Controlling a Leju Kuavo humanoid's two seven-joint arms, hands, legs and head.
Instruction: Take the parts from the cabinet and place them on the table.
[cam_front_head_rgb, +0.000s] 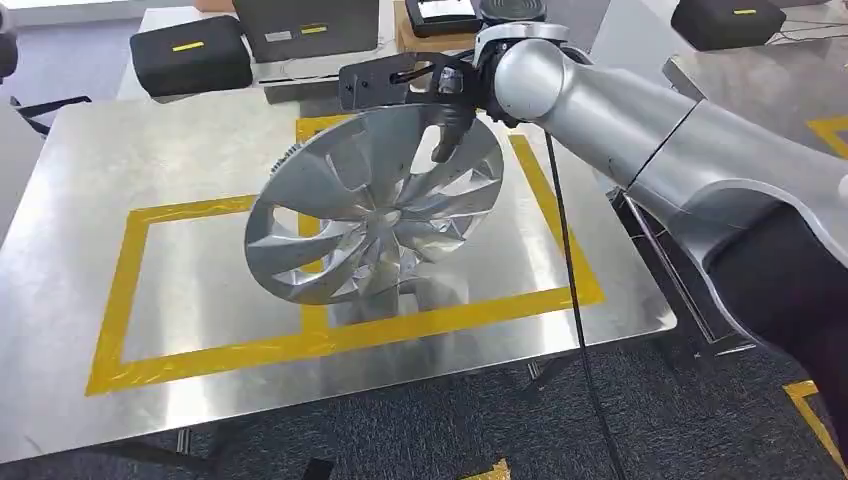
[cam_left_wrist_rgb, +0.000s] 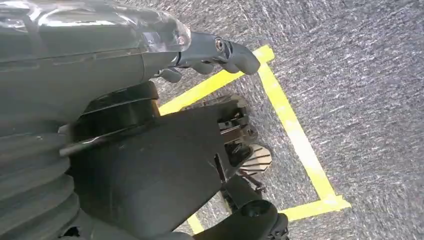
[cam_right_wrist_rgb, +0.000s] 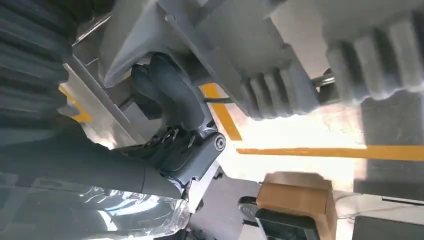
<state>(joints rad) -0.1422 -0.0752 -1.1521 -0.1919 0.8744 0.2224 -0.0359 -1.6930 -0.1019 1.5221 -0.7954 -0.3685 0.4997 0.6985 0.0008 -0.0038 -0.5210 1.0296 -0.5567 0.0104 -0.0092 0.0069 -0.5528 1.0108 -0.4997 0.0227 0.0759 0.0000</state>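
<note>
Over the middle of the steel table (cam_front_head_rgb: 70, 250), inside the yellow tape rectangle (cam_front_head_rgb: 125, 285), we see the silver wheel cover (cam_front_head_rgb: 375, 205) hanging tilted, its lower edge close to the tabletop. Our right hand (cam_front_head_rgb: 452, 95) grips its rim at about one o'clock, fingers curled over the edge. Our left hand (cam_left_wrist_rgb: 215, 52) hangs over grey carpet (cam_left_wrist_rgb: 360, 90), fingers held out, open and empty.

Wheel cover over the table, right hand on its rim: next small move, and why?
Probably lower it straight down. The right hand grips the wheel cover by its upper rim, tilted, with its lower edge apparently just above the metal table, inside the yellow tape rectangle. The placing spot seems reached; setting the lower edge down before opening the hand looks sensible.
</note>
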